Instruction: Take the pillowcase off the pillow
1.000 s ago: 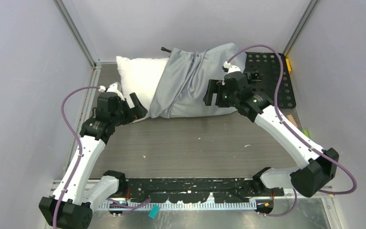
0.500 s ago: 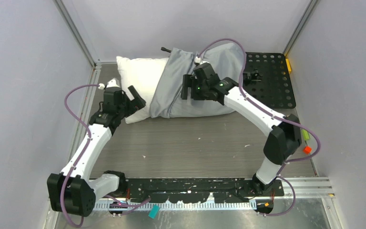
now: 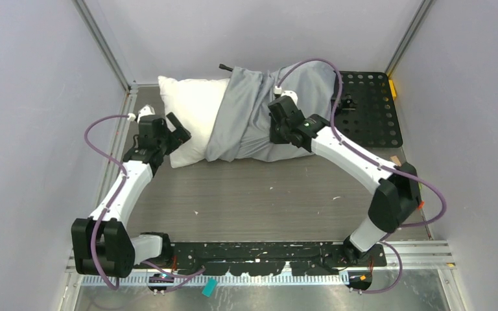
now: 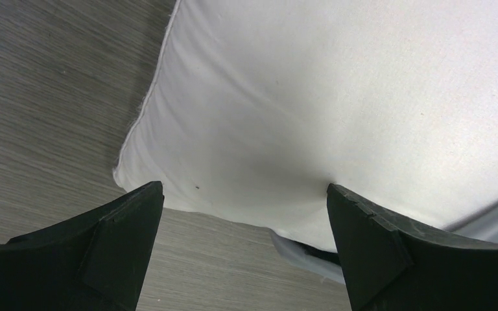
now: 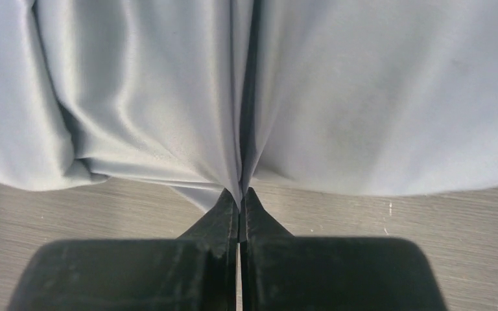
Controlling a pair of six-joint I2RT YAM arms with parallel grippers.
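Observation:
The white pillow [image 3: 187, 110] lies at the back of the table, its left half bare. The blue-grey pillowcase [image 3: 262, 107] covers its right half in bunched wrinkles. My right gripper [image 3: 274, 133] sits at the case's front edge. In the right wrist view the right gripper [image 5: 240, 194] is shut, with a vertical fold of the pillowcase [image 5: 363, 97] pinched between its tips. My left gripper [image 3: 176, 128] is at the pillow's front left corner. In the left wrist view the left gripper [image 4: 243, 191] stands open and empty, just in front of the pillow [image 4: 337, 97].
A black perforated plate [image 3: 371, 113] lies at the back right beside the pillowcase. A small black object [image 3: 225, 67] pokes out behind the pillow. Grey walls close in on the left, right and back. A black rail [image 3: 266, 253] runs along the near edge.
My right gripper swung in over the pillowcase, came back to its front edge and shut on a fold of it. The left gripper edged toward the pillow's corner, still open.

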